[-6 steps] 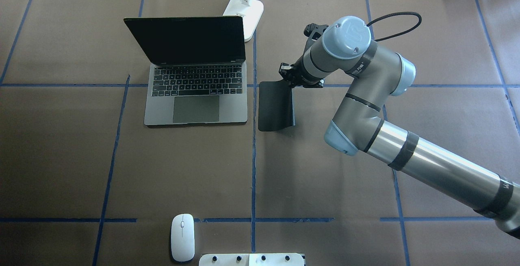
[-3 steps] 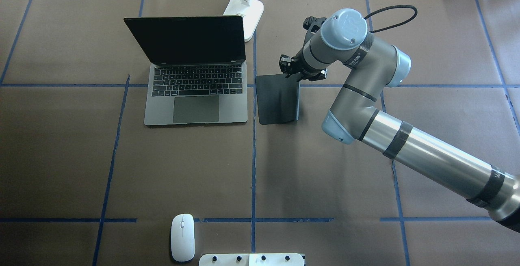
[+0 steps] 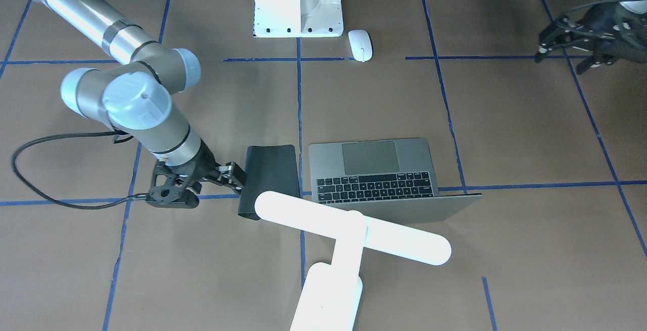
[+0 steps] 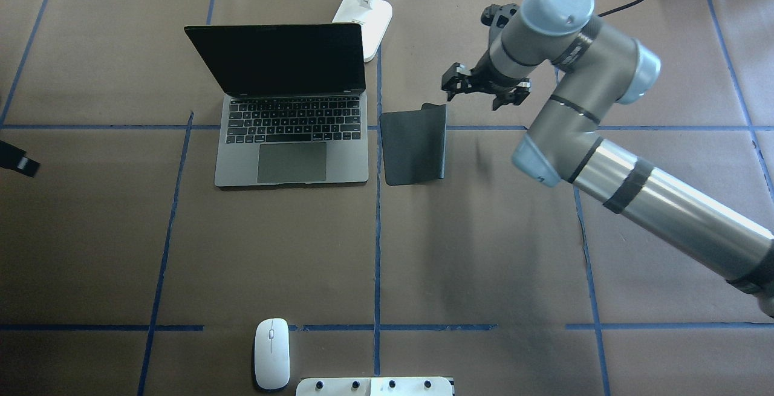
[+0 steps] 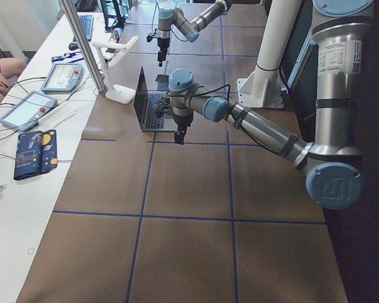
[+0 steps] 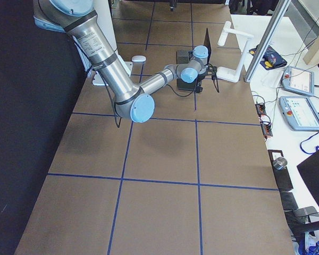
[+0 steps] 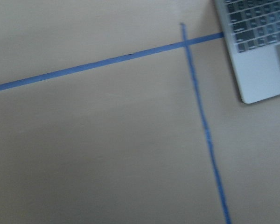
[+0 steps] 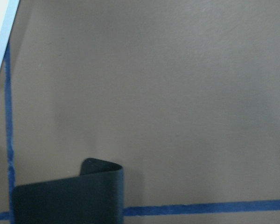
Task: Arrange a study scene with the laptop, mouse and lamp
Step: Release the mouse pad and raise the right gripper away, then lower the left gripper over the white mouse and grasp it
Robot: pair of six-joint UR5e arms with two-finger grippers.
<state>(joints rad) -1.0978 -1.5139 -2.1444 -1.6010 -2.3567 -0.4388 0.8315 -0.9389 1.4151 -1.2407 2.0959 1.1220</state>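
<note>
Lifting away, your right gripper (image 4: 481, 95) has released the black mat (image 4: 414, 148) (jaws now apart) beside the laptop (image 4: 290, 154). Expect the mouse (image 4: 271, 353) next. The left gripper (image 3: 566, 50) holds its jaws open.

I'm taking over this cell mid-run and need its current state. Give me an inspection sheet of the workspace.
Surface: brown paper table with a blue tape grid.
Job's things: laptop open, screen dark; lamp stands behind its rear corner; mouse at the robot-side edge, far from the laptop.
Clutter: black mat on the robot's right of the laptop, outer edge curled up; white pedestal beside the mouse.
Grippers: right gripper by the curled edge, looks open, holding nothing; left gripper off to the laptop's other side, looks open, empty.
Cables: black cable loops from the right wrist.
Surroundings: side bench with control tablets.
</note>
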